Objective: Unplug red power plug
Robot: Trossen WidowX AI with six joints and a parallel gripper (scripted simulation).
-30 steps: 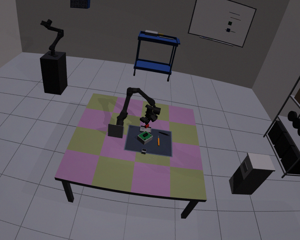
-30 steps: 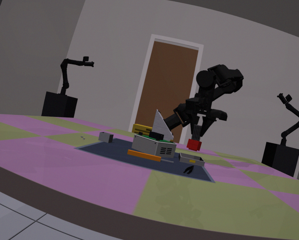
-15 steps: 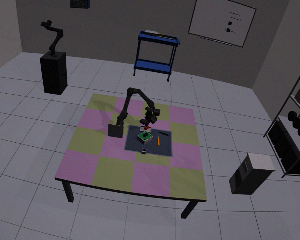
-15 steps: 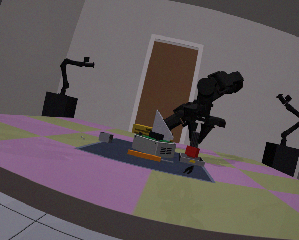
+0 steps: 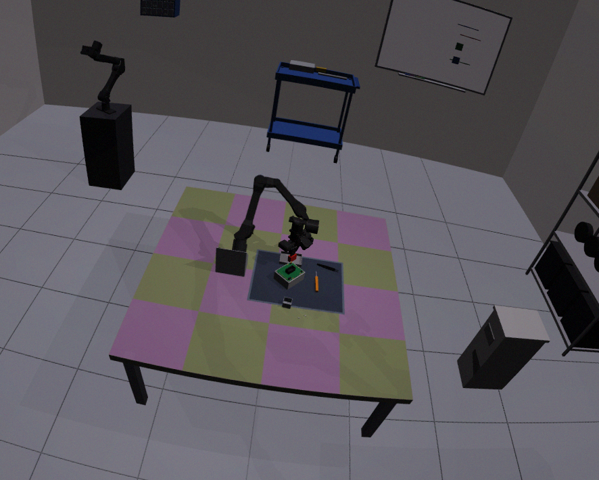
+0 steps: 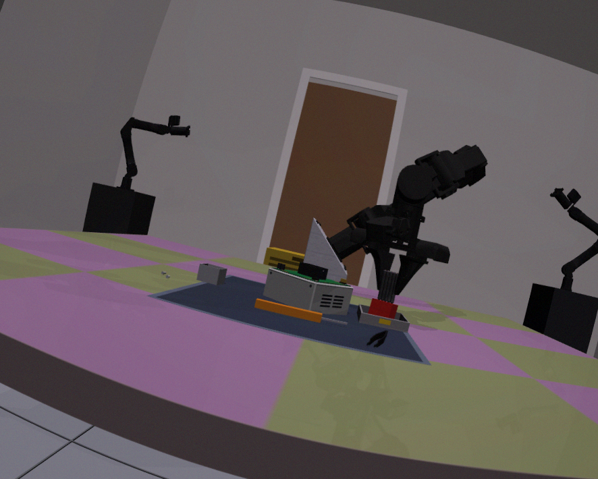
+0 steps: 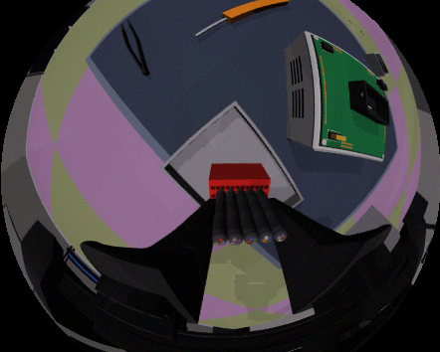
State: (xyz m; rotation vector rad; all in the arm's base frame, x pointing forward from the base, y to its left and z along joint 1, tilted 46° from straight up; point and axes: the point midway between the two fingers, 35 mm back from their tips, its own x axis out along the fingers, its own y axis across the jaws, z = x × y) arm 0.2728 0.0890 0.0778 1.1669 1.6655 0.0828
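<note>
The red power plug [image 5: 291, 257] [image 6: 383, 307] [image 7: 239, 174] with its black wires is inside the outline of the grey tray [image 5: 285, 261] [image 6: 405, 326] [image 7: 185, 150]. In the exterior view its lower part is hidden behind the tray's near wall; whether it touches the tray floor I cannot tell. My gripper [image 6: 389, 291] [image 7: 241, 205] is shut on the plug, its fingers on either side at the wire end. The circuit board [image 5: 282, 272] [image 6: 293, 274] [image 7: 335, 106] sits on its grey housing, and its black socket [image 5: 290, 269] [image 6: 312, 271] [image 7: 368, 101] holds no plug.
The dark blue mat [image 5: 264, 289] [image 6: 239, 297] [image 7: 199, 75] carries an orange-handled screwdriver [image 5: 316, 284] [image 6: 287, 310] [image 7: 254, 8], black tweezers [image 5: 327, 267] [image 6: 377, 339] [image 7: 134, 49] and a small grey box [image 5: 286, 301] [image 6: 211, 274]. The housing stands close beside the tray.
</note>
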